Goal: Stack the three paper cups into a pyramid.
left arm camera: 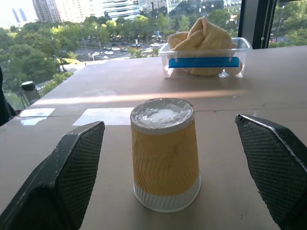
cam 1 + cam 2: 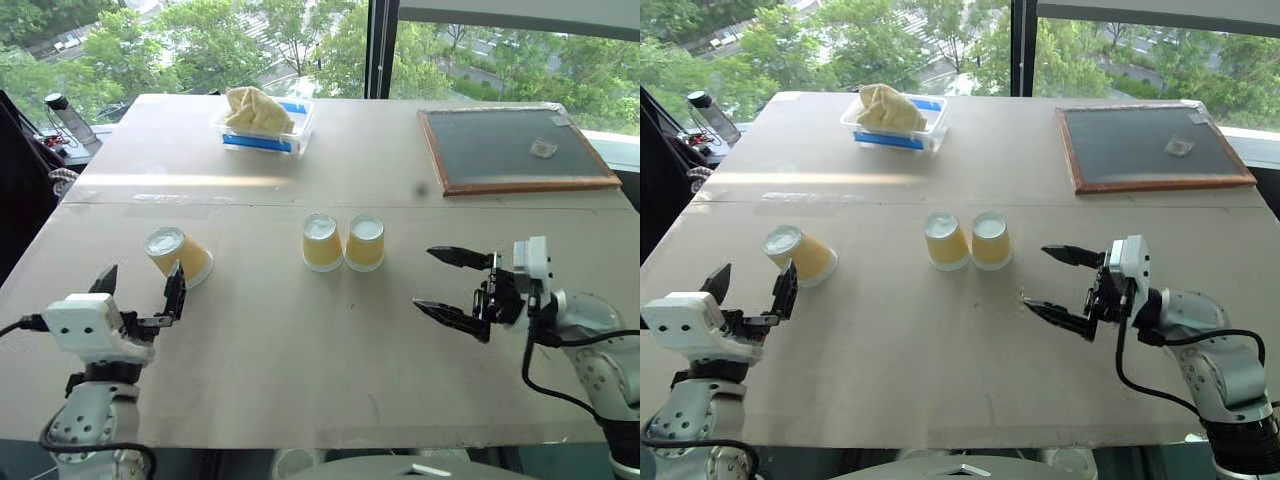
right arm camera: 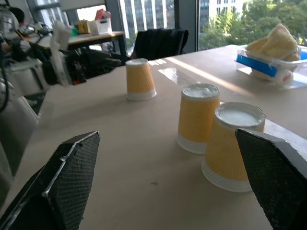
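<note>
the left tool (image 2: 138,288) stands with its fingers apart and empty, and 1 paper cup, the lone cup (image 2: 179,256), sits upside down on the bench (image 2: 300,370) just ahead of the gap between those fingers. the right tool (image 2: 452,283) also stands with its fingers apart and empty, pointing across the bench toward the paired cups, which are near it but clear of its fingertips. the paired cups, the left one (image 2: 321,242) and the right one (image 2: 364,243), stand upside down, side by side and touching or nearly so.

risks, as judged from this layout:
- the lone cup is light and tapered. if the left tool closes off-centre, 1 finger would meet the wall first and push the cup over or slide it away.
- too hard a squeeze would dent the ribbed wall.
- the top cup must bridge both bases. if the pair has a gap, or the cup is set off-centre, it may tip between or off them.
- a right tool sweep toward the pair could knock the base apart.

count:
- paper cups: 3, all inverted.
- tools: 2.
- clear tub (image 2: 264,124) with cloth: 1, far beyond both tools.
- framed board (image 2: 512,150): 1, beyond the right tool.
</note>
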Action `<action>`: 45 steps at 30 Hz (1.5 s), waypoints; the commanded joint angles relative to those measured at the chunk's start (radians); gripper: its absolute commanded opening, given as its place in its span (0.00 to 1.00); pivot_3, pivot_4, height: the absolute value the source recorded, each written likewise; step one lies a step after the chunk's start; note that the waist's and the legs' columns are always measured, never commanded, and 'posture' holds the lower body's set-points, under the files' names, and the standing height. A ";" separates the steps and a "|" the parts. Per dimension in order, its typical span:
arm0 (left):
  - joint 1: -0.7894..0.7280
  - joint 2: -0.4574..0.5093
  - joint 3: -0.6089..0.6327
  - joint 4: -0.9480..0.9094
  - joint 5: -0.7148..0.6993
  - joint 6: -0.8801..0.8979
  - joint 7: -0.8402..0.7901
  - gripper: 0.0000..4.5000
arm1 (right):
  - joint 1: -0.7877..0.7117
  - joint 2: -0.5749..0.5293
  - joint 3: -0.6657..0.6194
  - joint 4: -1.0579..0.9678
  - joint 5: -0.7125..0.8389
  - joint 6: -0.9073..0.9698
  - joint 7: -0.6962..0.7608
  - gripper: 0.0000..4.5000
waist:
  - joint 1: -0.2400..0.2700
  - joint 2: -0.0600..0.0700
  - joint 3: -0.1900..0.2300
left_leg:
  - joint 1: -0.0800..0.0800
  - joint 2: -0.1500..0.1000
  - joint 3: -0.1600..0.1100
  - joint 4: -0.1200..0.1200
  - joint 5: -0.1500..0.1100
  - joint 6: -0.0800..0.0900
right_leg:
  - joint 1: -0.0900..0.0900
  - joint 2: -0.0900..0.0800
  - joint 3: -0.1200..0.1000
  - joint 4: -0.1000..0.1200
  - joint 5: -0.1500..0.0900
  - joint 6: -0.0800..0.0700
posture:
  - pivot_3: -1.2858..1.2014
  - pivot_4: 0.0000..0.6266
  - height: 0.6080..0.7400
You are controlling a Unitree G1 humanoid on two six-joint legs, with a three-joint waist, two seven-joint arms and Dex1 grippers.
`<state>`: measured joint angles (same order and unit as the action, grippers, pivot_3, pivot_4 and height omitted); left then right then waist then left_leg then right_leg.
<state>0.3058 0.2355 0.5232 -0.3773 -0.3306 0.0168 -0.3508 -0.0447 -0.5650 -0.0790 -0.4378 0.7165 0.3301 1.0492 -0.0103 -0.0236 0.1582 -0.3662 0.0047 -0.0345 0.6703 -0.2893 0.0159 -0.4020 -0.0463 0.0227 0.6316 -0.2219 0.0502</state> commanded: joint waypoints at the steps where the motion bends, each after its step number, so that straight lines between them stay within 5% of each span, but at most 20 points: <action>1: -0.052 0.058 0.015 0.065 0.004 -0.020 -0.005 1.00 | -0.021 0.009 -0.044 -0.045 0.076 -0.024 0.023 0.99 | 0.000 -0.001 0.000 | 0.000 0.000 0.000 0.000 0.000 0.000 | 0.000 0.000 0.000 0.000 0.000 0.000 | 0.52 0.24 1.00; 13: -0.191 0.196 -0.029 0.331 0.009 -0.083 -0.098 1.00 | -0.023 0.030 -0.051 -0.074 0.111 -0.031 -0.023 0.99 | 0.004 -0.001 -0.001 | 0.000 0.001 -0.001 -0.001 0.000 0.000 | -0.001 -0.002 0.002 -0.001 0.003 0.002 | 0.52 0.24 1.00; 23: -0.287 0.215 -0.066 0.391 -0.003 -0.080 -0.120 1.00 | -0.012 0.036 -0.042 -0.085 0.106 -0.040 -0.054 0.99 | 0.000 -0.001 0.000 | 0.000 0.001 -0.002 -0.001 0.000 0.000 | -0.001 -0.002 0.002 -0.001 0.004 0.002 | 0.52 0.24 1.00; 26: -0.301 0.212 -0.065 0.394 -0.005 -0.075 -0.115 0.81 | -0.009 0.035 -0.040 -0.089 0.105 -0.040 -0.061 1.00 | 0.001 -0.001 0.000 | 0.000 0.001 -0.002 -0.001 0.000 0.000 | -0.001 -0.002 0.002 -0.001 0.004 0.002 | 0.52 0.24 1.00; 29: -0.313 0.210 -0.068 0.388 -0.010 -0.077 -0.118 0.50 | -0.004 0.033 -0.042 -0.098 0.106 -0.038 -0.070 1.00 | 0.001 -0.001 0.000 | 0.000 0.001 -0.002 -0.001 0.000 0.000 | -0.001 -0.002 0.002 -0.001 0.004 0.002 | 0.52 0.24 1.00; 37: -0.578 0.298 -0.176 0.209 -0.167 0.127 -0.214 0.48 | 0.102 0.036 -0.152 -0.114 0.142 -0.066 -0.102 1.00 | 0.028 -0.004 0.001 | -0.003 0.001 -0.003 0.000 0.000 0.000 | -0.001 -0.002 -0.002 -0.001 0.004 0.002 | 0.52 0.24 1.00; 45: -0.892 0.376 -0.444 0.205 -0.313 0.378 -0.572 0.48 | 0.231 0.079 -0.209 -0.086 0.111 -0.183 -0.037 1.00 | 0.000 -0.001 0.001 | -0.002 -0.002 -0.001 -0.001 0.000 0.000 | -0.001 -0.002 0.002 -0.001 0.004 0.003 | 0.52 0.24 1.00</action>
<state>-0.5547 0.5881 0.1134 -0.1615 -0.6251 0.3787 -0.8324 0.1770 -0.4968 -0.2605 -0.5079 0.8293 0.1875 0.9926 -0.0099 -0.0250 0.1596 -0.3677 0.0023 -0.0356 0.6686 -0.2893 0.0155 -0.4036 -0.0481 0.0252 0.6308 -0.2183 0.0529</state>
